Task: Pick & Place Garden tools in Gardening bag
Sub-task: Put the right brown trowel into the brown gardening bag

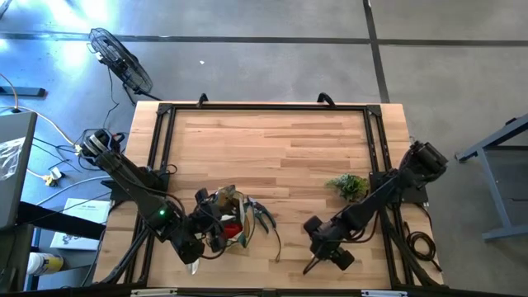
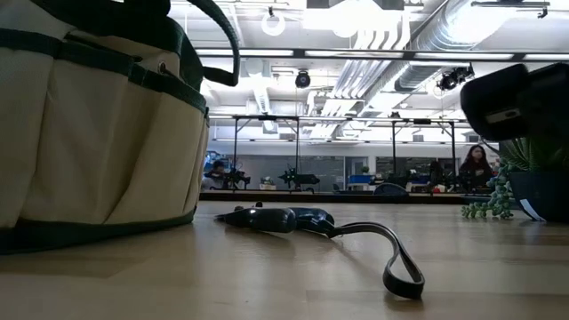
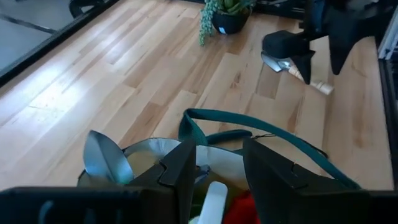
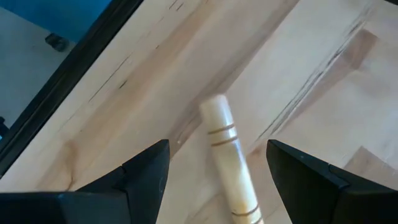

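The tan gardening bag (image 1: pixel 233 216) with green trim stands at the near left of the table. It holds a metal trowel blade (image 3: pixel 106 158), a pale handle (image 3: pixel 214 194) and a red item (image 3: pixel 245 208). My left gripper (image 3: pixel 217 177) is open just above the bag's mouth, with the pale handle between its fingers. My right gripper (image 4: pixel 217 180) is open and low at the near right. Its fingers stand on either side of a wooden trowel handle (image 4: pixel 227 149), and the trowel (image 3: pixel 283 63) lies on the table. Dark-handled pruners (image 2: pixel 284 218) lie beside the bag.
A leafy plant sprig in a dark pot (image 1: pixel 348 186) stands right of centre, near my right arm. The pruners' strap loop (image 2: pixel 400 267) lies on the wood toward the near edge. A black frame (image 1: pixel 161 132) runs around the table. Bare wood lies across the far half.
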### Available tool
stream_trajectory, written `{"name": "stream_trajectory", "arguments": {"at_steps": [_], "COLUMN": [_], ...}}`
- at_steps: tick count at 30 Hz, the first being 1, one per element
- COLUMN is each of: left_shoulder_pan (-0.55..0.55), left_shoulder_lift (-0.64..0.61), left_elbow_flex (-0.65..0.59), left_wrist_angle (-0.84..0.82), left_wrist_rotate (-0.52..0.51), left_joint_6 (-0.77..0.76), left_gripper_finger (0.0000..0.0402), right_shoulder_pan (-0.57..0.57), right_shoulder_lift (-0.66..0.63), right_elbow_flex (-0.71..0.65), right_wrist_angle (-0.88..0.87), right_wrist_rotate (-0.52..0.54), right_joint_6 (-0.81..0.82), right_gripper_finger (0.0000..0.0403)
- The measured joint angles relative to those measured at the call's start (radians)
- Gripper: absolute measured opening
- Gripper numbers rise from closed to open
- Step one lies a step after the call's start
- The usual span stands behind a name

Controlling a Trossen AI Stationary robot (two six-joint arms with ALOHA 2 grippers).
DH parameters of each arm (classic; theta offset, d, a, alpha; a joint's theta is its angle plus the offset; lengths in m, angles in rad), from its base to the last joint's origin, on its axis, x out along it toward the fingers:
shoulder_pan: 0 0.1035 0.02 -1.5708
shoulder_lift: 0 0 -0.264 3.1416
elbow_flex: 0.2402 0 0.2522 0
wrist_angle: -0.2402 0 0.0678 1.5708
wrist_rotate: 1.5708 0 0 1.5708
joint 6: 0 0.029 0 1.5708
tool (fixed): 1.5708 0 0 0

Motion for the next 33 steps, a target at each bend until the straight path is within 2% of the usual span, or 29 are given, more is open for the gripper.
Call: {"name": "stream_trajectory", "arguments": {"at_steps": [6, 15, 22, 30, 33], "left_shoulder_pan": [0.000, 0.000, 0.000, 0.000, 0.000], "left_shoulder_lift": [0.000, 0.000, 0.000, 0.000, 0.000], "left_elbow_flex": [0.000, 0.000, 0.000, 0.000, 0.000], "left_wrist_angle": [0.000, 0.002, 0.003, 0.013, 0.023], "left_wrist_rotate": [0.015, 0.030, 0.029, 0.037, 0.037], "left_joint_6": [-0.020, -0.020, -0.024, -0.024, -0.024], "left_gripper_finger": [0.0126, 0.0126, 0.0126, 0.0126, 0.0126], "right_shoulder_pan": [-0.019, -0.021, -0.022, -0.021, -0.023], "right_shoulder_lift": [0.046, 0.074, 0.075, 0.076, 0.076], "right_elbow_flex": [0.000, 0.001, 0.001, 0.001, 0.001], "right_wrist_angle": [0.008, 0.017, 0.016, 0.009, 0.011], "right_wrist_rotate": [-0.051, -0.051, -0.042, -0.048, -0.047], "right_joint_6": [-0.002, -0.011, -0.013, -0.029, -0.034], "right_gripper_finger": [0.0258, 0.0248, 0.0181, 0.0068, 0.0057]}}
